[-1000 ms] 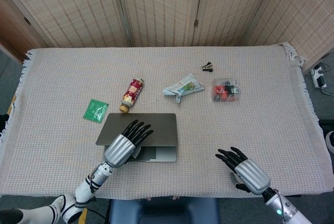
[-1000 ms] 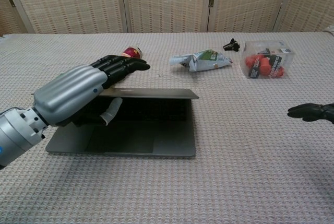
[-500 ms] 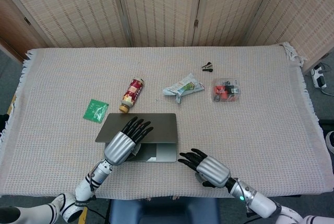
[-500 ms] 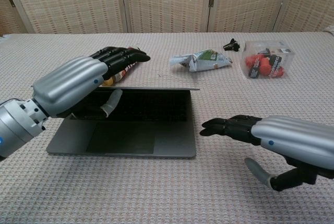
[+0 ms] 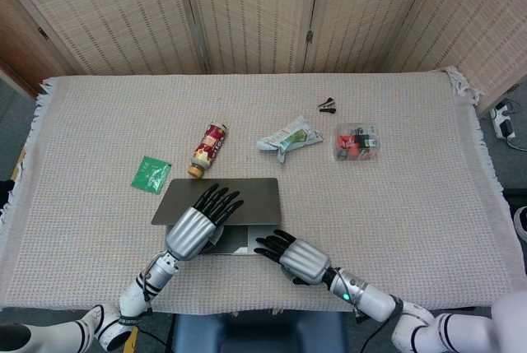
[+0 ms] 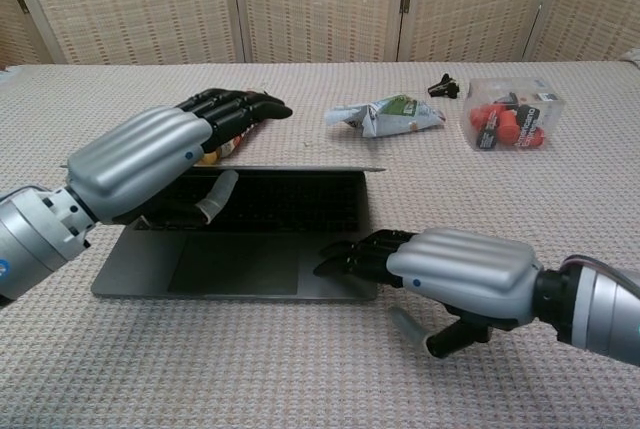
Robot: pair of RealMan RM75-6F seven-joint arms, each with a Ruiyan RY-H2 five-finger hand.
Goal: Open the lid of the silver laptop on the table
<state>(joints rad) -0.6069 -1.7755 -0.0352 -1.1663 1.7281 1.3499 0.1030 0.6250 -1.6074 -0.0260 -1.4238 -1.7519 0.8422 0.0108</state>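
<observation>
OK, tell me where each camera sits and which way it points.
Head view: high above the near edge, looking steeply down on the table; both forearms, left hand and right hand show.
Chest view: low at the near edge, looking forward and down across the table toward the screens; both hands show large.
Shared: laptop, bottle, snack bag, clear box.

We see the silver laptop (image 6: 240, 259) lying near the front edge of the desk (image 5: 412, 197), left of its middle. Its lid (image 5: 247, 202) is raised partway, roughly level in the chest view, with the dark keyboard (image 6: 290, 204) and the grey trackpad (image 6: 232, 266) showing beneath it. The base sits flat on the woven cloth, its hinge side facing away from us.
</observation>
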